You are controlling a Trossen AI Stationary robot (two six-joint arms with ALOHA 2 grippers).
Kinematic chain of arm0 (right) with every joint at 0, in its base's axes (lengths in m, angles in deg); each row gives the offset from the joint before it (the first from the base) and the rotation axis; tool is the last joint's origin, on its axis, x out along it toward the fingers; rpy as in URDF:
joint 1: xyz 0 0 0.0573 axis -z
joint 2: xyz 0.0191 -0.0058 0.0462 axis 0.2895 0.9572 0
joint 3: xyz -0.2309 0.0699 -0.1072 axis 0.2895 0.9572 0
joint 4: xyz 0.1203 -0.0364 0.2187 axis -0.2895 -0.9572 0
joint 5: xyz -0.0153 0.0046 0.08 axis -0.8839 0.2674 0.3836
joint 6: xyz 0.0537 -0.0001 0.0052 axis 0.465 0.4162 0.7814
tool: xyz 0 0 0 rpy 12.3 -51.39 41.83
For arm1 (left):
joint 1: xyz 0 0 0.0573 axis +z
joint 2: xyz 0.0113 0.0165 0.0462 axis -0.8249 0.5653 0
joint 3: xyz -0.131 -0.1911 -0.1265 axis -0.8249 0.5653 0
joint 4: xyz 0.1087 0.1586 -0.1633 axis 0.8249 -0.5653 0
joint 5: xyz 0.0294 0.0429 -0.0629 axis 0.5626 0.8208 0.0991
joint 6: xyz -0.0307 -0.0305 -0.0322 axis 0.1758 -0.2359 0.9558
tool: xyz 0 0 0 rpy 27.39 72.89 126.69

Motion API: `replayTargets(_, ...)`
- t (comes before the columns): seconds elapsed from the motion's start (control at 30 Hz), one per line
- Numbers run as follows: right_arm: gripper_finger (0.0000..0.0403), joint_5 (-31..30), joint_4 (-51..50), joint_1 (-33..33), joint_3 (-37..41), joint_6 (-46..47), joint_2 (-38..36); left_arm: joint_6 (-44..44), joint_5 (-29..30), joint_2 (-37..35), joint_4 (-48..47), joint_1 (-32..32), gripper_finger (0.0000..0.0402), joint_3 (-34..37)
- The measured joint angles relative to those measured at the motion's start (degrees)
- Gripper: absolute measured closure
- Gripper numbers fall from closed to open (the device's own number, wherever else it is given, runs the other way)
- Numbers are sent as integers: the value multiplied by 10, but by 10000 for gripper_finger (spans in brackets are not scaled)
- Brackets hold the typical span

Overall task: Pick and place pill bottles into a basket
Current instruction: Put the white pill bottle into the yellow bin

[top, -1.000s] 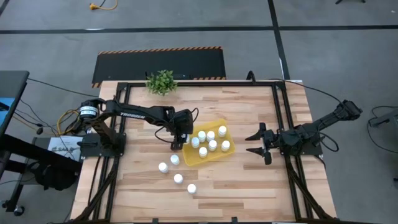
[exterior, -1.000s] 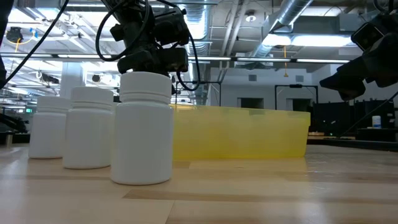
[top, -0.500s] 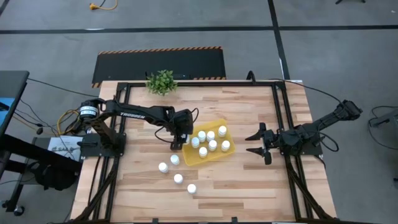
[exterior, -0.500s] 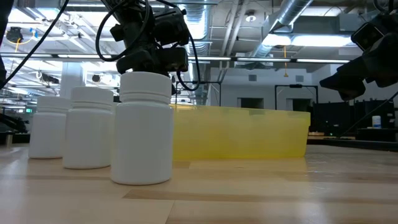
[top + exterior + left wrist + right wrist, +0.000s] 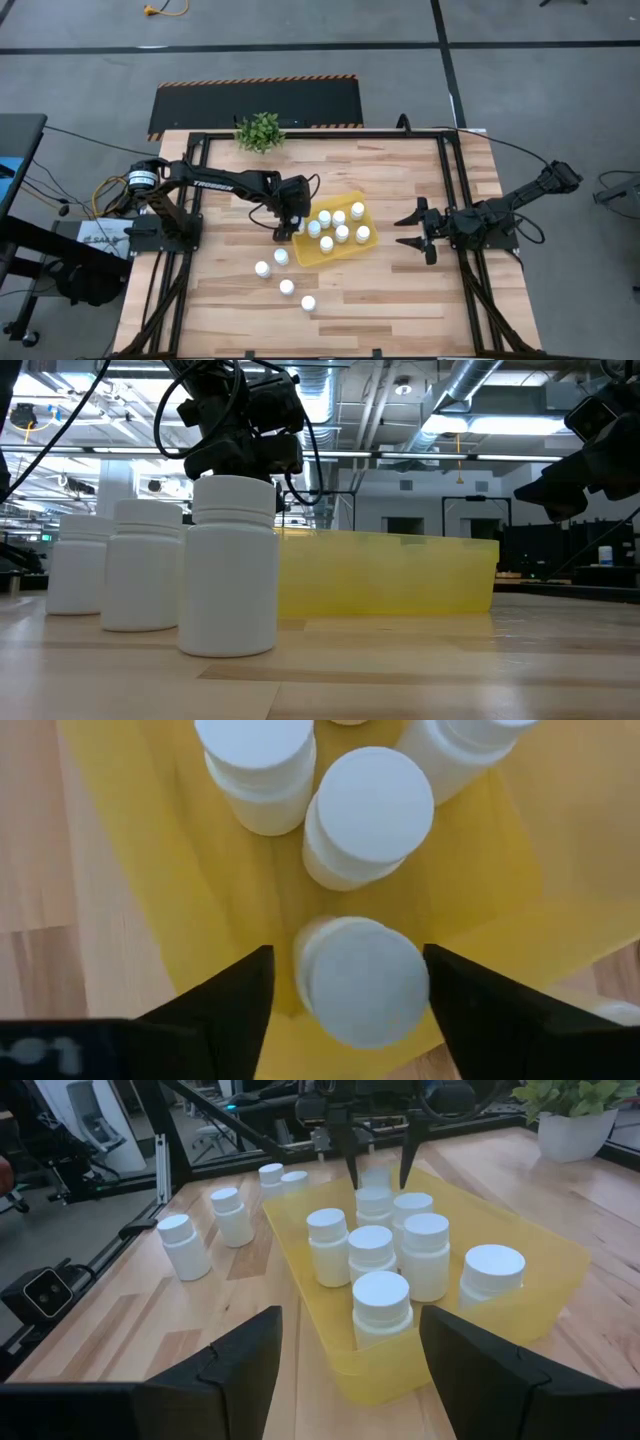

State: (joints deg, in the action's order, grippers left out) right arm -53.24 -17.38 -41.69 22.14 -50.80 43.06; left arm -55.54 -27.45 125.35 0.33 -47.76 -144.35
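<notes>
Left gripper (image 5: pixel 291 224): above the basket's (image 5: pixel 352 250) left end, fingers spread, a blurred bottle (image 5: pixel 362 982) between them, grip uncertain. Basket: mid-table, holding about seven upright bottles (image 5: pixel 342 233). Four bottles (image 5: pixel 287 287) stood on the wood outside it. Right gripper (image 5: pixel 412 230): open, empty, well right of the basket.

The pill bottles (image 5: pixel 287 287) were plain white with white caps. The basket (image 5: pixel 353 250) was bright yellow. Pale wood planks with visible grain made up the desk (image 5: pixel 380 300), framed in black. The plant (image 5: pixel 260 131) was green, and the floor mat (image 5: pixel 255 100) was black, edged with orange-and-black stripes.
</notes>
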Motion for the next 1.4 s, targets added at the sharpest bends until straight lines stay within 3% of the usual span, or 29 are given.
replayTargets(0.27,173,0,0,0,0,0,0,-12,0,0,-1,0,105,0)
replayTargets(0.9,173,0,0,0,0,0,0,-73,24,-7,-29,0,102,-34)
replayTargets(1.03,173,0,0,0,0,0,0,-91,45,-7,-94,-1,102,-72)
replayTargets(1.27,173,0,0,0,0,0,0,-104,101,-17,-304,-23,102,-175)
replayTargets(1.4,173,0,0,0,0,0,0,-81,97,-53,-393,-34,102,-180)
